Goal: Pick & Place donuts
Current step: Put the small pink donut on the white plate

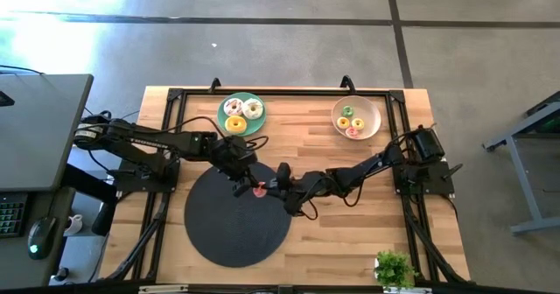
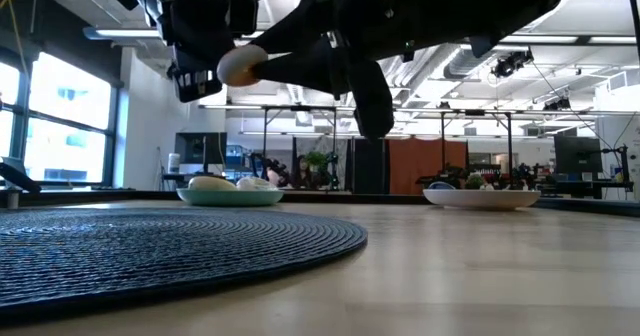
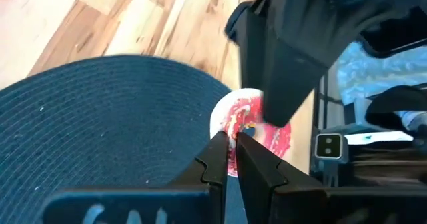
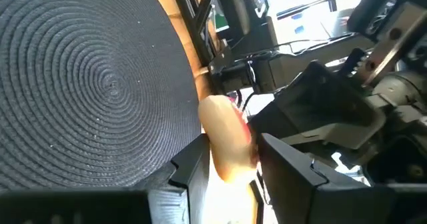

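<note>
We saw both grippers meeting over the upper right edge of the round black woven mat (image 1: 234, 217). The left gripper (image 1: 245, 185) and right gripper (image 1: 271, 185) were both on one pink-frosted toy donut with a tan underside (image 1: 259, 189), which sat between the two tools, held above the mat.

High view gave only a small pink spot between the dark fingers. The left wrist view showed more: the left gripper (image 3: 230, 159) had its fingers nearly pressed together, pinching the donut's (image 3: 248, 127) rim, with the other arm's dark finger across its top. The right wrist view showed the tan side of the donut (image 4: 225, 141) between the right gripper's (image 4: 230, 159) open fingers. The low view confirmed the donut (image 2: 240, 64) was lifted clear of the mat (image 2: 170, 238), under the arms.

Beyond the left gripper, the round green plate (image 1: 227, 123) held three frosted donuts (image 1: 241, 115). Beyond the right gripper, the beige bowl (image 1: 373, 117) held small coloured donuts (image 1: 350, 123).
</note>
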Controlling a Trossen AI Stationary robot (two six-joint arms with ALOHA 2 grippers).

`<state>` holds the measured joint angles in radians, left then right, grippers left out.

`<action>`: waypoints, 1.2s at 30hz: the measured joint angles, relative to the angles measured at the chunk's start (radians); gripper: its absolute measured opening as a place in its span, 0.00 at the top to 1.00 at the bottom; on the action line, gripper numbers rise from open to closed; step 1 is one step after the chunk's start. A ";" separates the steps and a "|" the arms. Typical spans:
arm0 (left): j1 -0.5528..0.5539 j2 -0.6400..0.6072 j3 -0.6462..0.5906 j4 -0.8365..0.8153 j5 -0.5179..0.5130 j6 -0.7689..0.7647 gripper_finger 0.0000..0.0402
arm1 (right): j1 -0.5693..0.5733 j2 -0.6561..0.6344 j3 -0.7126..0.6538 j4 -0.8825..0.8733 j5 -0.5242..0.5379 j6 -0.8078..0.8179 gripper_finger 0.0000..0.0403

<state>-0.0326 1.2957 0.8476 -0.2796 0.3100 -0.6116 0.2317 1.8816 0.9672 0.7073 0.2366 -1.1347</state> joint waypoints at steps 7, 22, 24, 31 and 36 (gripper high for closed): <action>0.000 0.000 0.001 0.036 0.003 -0.019 0.94 | -0.001 0.000 0.000 -0.002 -0.023 0.001 0.70; 0.000 0.000 0.001 0.045 -0.051 0.011 0.90 | 0.000 0.000 0.000 -0.041 -0.037 0.037 0.95; 0.000 0.000 0.001 0.045 -0.054 0.017 0.85 | 0.000 0.000 0.000 -0.061 -0.053 0.037 0.92; 0.000 0.000 0.001 0.039 -0.118 0.032 0.62 | 0.001 0.000 0.000 -0.148 0.118 0.197 0.95; 0.000 0.000 0.001 0.039 -0.173 0.058 0.52 | -0.008 -0.005 0.000 -0.291 0.582 0.402 0.97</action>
<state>-0.0322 1.2961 0.8482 -0.2409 0.1371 -0.5533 0.2236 1.8766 0.9676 0.4165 0.8183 -0.7330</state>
